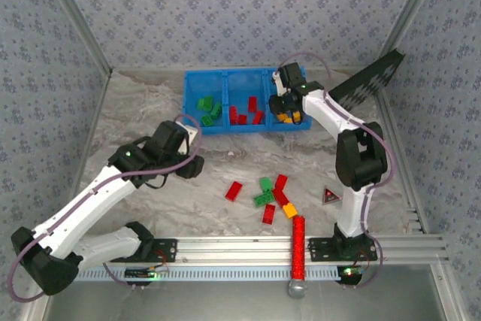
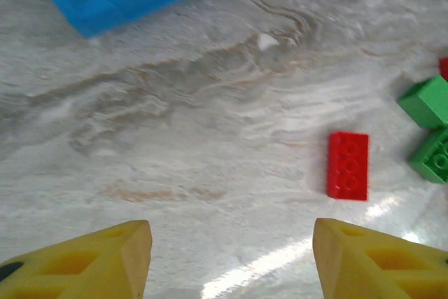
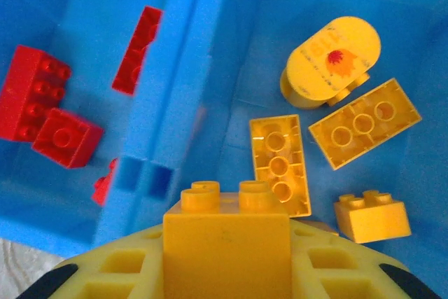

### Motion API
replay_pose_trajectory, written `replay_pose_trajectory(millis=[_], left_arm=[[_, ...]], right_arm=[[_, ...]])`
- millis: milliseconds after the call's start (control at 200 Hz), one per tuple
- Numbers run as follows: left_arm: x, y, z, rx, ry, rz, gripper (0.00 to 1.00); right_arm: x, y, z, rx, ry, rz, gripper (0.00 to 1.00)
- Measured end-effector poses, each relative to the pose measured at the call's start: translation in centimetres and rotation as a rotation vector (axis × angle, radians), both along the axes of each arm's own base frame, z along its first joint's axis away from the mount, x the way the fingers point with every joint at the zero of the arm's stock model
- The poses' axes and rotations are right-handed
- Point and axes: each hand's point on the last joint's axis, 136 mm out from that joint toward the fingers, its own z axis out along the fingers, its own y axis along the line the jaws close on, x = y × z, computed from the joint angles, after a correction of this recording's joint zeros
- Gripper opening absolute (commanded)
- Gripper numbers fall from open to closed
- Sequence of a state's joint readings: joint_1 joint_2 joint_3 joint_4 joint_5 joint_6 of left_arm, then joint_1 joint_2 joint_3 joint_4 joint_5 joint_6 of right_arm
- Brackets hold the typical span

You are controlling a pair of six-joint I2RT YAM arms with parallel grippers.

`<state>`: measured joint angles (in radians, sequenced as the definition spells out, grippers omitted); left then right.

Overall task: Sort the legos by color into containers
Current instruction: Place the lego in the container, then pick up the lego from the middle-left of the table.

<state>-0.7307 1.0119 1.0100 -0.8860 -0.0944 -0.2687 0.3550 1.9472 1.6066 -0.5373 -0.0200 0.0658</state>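
we are holding a yellow brick [image 3: 225,239] in the right gripper [image 1: 288,104], jaws pinched narrow on its sides, studs pointing ahead. we are hanging it over the right-hand compartment [image 3: 420,68] of the blue bin [image 1: 192,103], where four other yellow pieces are already lying, among them a round one [image 3: 330,61]. the divider wall [image 3: 185,68] is sitting just left of the brick in the wrist view, with red bricks [image 3: 31,92] beyond it, so we are judging that the drop depends on staying right of that wall. as things stand, the brick looks placed to fall among its own colour.

the left gripper [image 2: 231,257] is hovering over bare table [image 2: 175,138] with jaws about half open and nothing between them. a loose red brick [image 2: 348,166] is lying ahead of it and off to the right in its wrist view, long axis running away from the camera and so crosswise to the gap. two green bricks [image 2: 427,101] are lying further right. this arm is the nearer one to the unsorted pile [image 1: 274,197].
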Motion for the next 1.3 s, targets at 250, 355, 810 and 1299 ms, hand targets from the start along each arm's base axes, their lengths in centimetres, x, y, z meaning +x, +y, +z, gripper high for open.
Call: replay_pose_trajectory(millis=[250, 355, 810, 1299], left_arm=[[-4.3, -3.4, -4.2, 0.040, 0.090, -0.137, 0.62], [-5.3, -5.6, -5.2, 0.057, 0.099, -0.201, 0.62], [-6.5, -12.5, -8.1, 0.118, 0.120, -0.375, 0.62], [-8.3, -16.1, -10.7, 0.176, 0.143, -0.551, 0.62]], right_arm=[[2.6, -0.5, -2.0, 0.000, 0.018, -0.030, 0.32], [2.9, -0.7, -3.1, -0.004, 0.038, -0.044, 0.33], [2.7, -1.2, -4.3, -0.016, 0.068, -0.064, 0.46], [1.6, -1.9, -6.0, -0.032, 0.103, -0.071, 0.57]])
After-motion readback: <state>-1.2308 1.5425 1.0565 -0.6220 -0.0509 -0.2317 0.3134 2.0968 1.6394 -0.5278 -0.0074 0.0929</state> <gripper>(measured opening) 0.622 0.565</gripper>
